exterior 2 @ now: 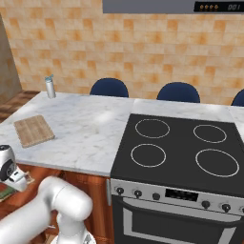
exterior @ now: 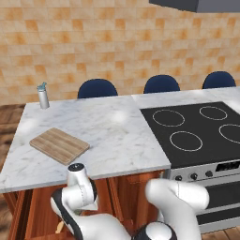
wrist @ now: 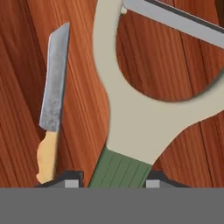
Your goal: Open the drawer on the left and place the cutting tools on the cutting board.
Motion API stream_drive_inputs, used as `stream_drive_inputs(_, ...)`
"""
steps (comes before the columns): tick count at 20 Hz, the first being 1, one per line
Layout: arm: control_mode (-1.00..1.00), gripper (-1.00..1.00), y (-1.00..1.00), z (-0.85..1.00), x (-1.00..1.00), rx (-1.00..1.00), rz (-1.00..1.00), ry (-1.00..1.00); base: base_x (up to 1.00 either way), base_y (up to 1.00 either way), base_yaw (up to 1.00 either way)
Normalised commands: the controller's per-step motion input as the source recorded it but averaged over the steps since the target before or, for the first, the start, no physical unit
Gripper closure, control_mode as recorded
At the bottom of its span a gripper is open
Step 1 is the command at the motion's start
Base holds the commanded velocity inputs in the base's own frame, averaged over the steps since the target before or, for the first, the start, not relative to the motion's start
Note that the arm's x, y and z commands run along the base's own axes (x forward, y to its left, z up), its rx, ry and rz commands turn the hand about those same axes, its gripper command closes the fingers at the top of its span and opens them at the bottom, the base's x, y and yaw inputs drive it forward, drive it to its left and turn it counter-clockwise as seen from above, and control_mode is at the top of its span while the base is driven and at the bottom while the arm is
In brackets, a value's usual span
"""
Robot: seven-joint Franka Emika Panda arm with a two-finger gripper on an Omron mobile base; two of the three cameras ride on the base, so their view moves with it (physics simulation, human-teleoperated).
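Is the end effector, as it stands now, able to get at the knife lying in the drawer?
Probably not yet: the end effector straddles the peeler's green handle. The knife lies apart, uncovered on the drawer floor, so freeing the jaws should allow it.

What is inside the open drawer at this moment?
In the hand view, on the drawer's wooden floor lies the knife; the peeler is held up off the floor. The end effector straddles the peeler's green handle, whose lower end is hidden. The rest of the drawer lies beyond the picture.

Cutting board lies bare on marble counter
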Motion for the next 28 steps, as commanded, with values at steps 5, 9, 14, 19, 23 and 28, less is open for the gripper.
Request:
stream_drive_inputs(5, -1.00, 1.00, 0.04, 1.00, -0.07, 0.00, -0.20, -0.17, 0.00, 0.00, 0.00)
stream_drive_inputs(9, -1.00, 1.00, 0.01, 1.00, 0.38, 0.00, -0.17, -0.19, 0.00, 0.00, 0.00)
stream_drive_inputs(14, -1.00, 1.00, 0.00, 1.00, 0.92, 0.00, -0.08, -0.08, 0.00, 0.00, 0.00)
stream_drive_inputs(19, -1.00, 1.00, 0.00, 1.00, 1.00, 0.00, -0.04, 0.01, 0.00, 0.00, 0.00)
stream_drive_inputs(23, -1.00, 1.00, 0.23, 0.76, 1.00, 0.00, 0.00, 0.12, 0.00, 0.00, 0.00)
stream_drive_inputs(28, -1.00, 1.00, 0.30, 0.08, 0.81, -0.05, -0.01, 0.19, 0.00, 0.00, 0.00)
